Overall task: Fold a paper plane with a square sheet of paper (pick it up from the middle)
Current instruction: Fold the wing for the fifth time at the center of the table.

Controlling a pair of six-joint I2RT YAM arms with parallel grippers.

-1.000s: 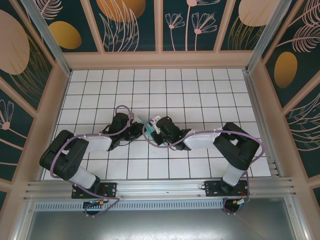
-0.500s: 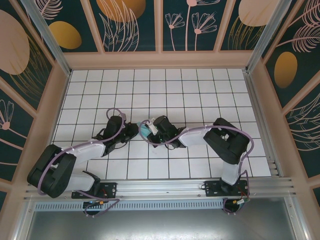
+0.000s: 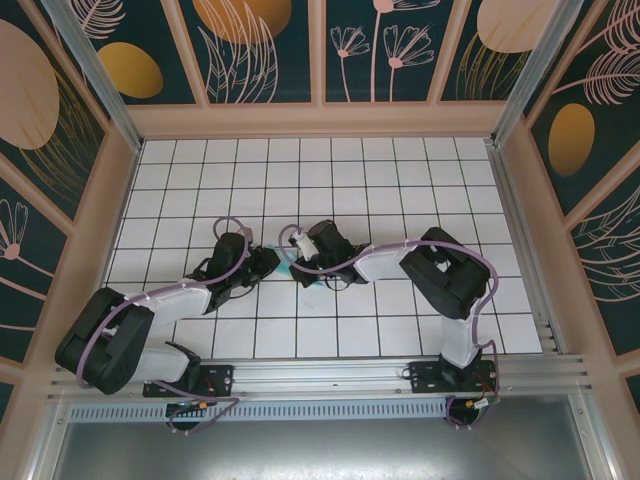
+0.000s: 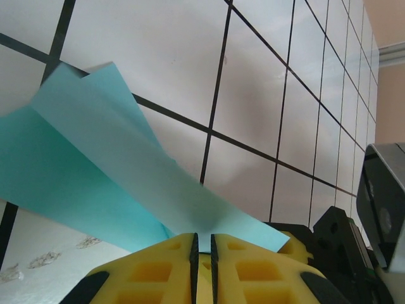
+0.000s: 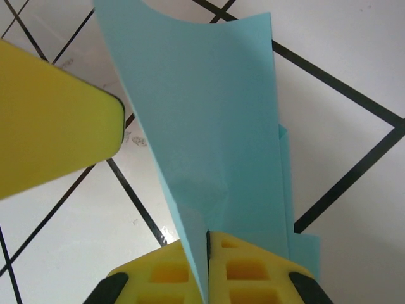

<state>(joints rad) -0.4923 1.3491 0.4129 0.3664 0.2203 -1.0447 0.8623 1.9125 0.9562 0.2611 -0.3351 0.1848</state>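
Near the middle of the table (image 3: 400,180), the left gripper (image 4: 202,244) is slightly open by the paper and the right gripper (image 5: 205,253) is pinching it tightly, already folding it into narrow layers, though a finished dart is looking some creases away.

Thin folded light-blue paper (image 4: 95,158) is matt and smooth; white black-gridded counter (image 4: 158,44) smooth, slight sheen; yellow waffle-moulded pads (image 4: 145,272) look matt plastic.
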